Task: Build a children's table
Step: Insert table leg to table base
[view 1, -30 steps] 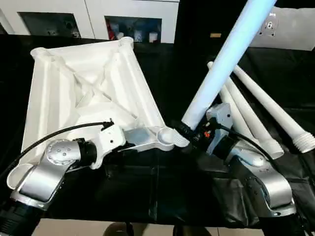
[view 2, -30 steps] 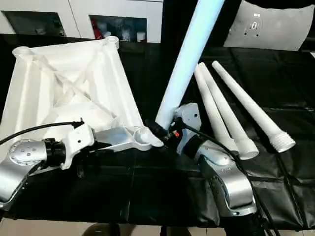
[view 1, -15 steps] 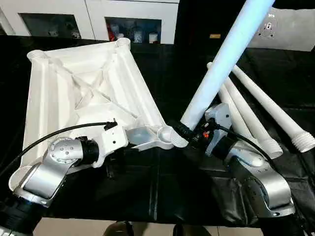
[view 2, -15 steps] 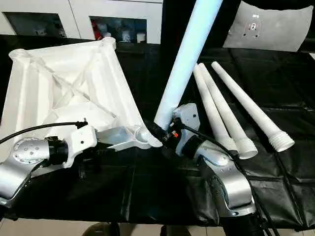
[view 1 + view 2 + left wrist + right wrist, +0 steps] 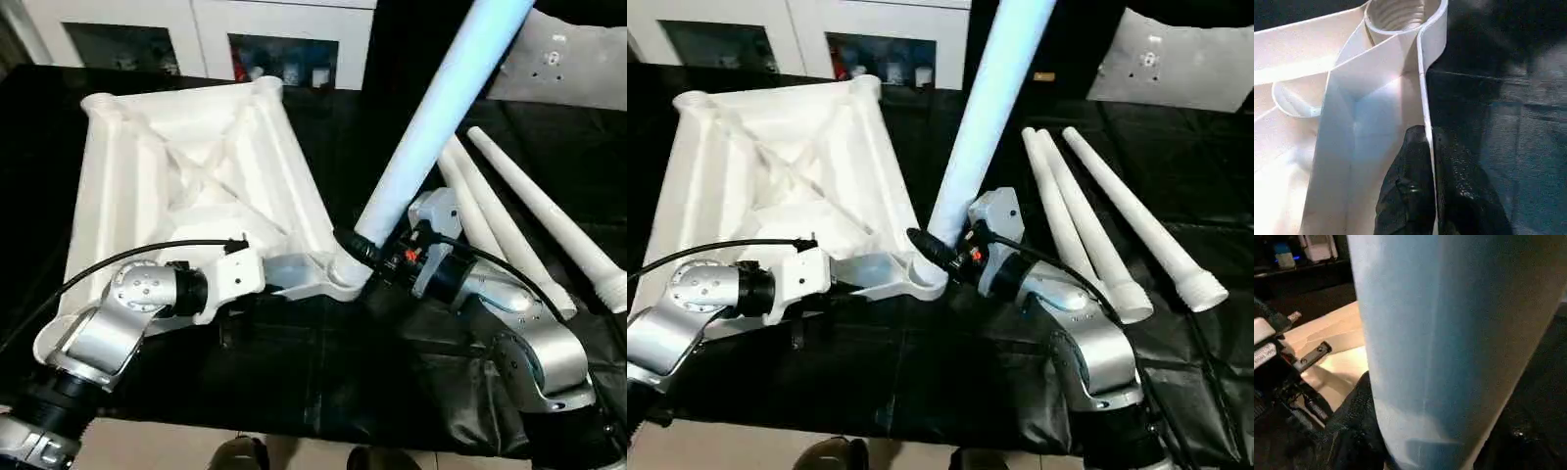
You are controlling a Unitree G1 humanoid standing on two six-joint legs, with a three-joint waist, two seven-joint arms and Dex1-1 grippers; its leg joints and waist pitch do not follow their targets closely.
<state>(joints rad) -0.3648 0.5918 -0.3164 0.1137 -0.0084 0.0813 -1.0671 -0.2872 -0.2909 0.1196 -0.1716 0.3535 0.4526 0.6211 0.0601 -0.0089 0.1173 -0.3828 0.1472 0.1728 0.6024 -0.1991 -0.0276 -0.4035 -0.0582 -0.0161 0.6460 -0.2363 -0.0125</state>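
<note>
The children's table top point(image 5: 186, 186) lies upside down on the black worktable, its X ribs facing up. My left gripper point(image 5: 286, 286) is shut on the thin rim wall by the near right corner socket point(image 5: 340, 274). In the left wrist view its black fingers point(image 5: 1410, 186) pinch that wall point(image 5: 1425, 98) just below the socket point(image 5: 1400, 12). One white leg point(image 5: 441, 108) stands steeply, leaning up to the right. My right gripper point(image 5: 361, 247) is shut on its lower end, which sits at the corner socket. The leg point(image 5: 1449, 347) stands close in the right wrist view beside a black finger point(image 5: 1359, 416).
Three more white legs point(image 5: 1136, 215) lie side by side on the black cover to the right, behind my right arm. White cabinets point(image 5: 284, 49) and a grey panel point(image 5: 568, 69) stand behind the worktable. The worktable's front edge point(image 5: 294, 421) runs close below my arms.
The camera has shifted. The held leg's lower end has closed in on the near right corner socket. Both grips are unchanged.
</note>
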